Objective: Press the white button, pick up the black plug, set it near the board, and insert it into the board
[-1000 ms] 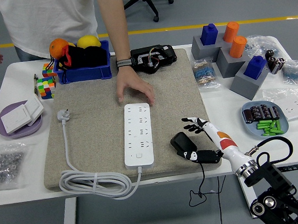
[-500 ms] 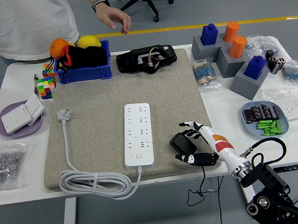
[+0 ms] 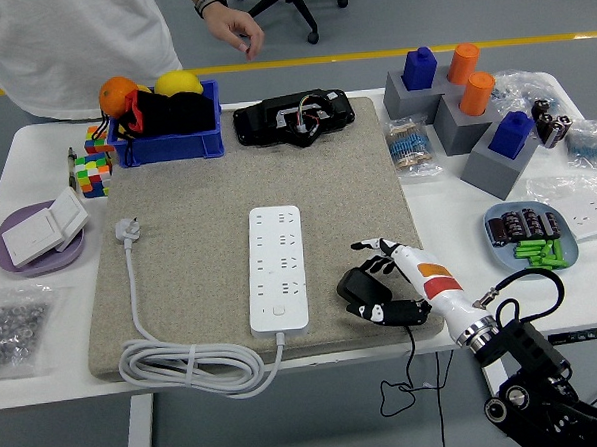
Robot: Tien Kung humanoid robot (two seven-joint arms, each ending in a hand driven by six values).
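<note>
From the head view, the black plug (image 3: 360, 286) lies on the beige mat (image 3: 199, 239), just right of the white power strip (image 3: 277, 269) and near the mat's front edge. The right hand (image 3: 390, 282) sits directly against the plug's right side, its fingers (image 3: 372, 248) spread loosely around it with the thumb low at the front; they appear to touch it, but a firm grasp cannot be confirmed. The strip's long axis runs away from the robot, so the plug would have to travel left to reach the sockets. The strip's white button (image 3: 279, 309) is at its near end. The plug is a blocky black body, its thin black cord (image 3: 411, 363) trailing over the worktop (image 3: 35, 157) edge. The left hand is not seen. A person's hand (image 3: 234, 29) hangs beyond the far edge.
</note>
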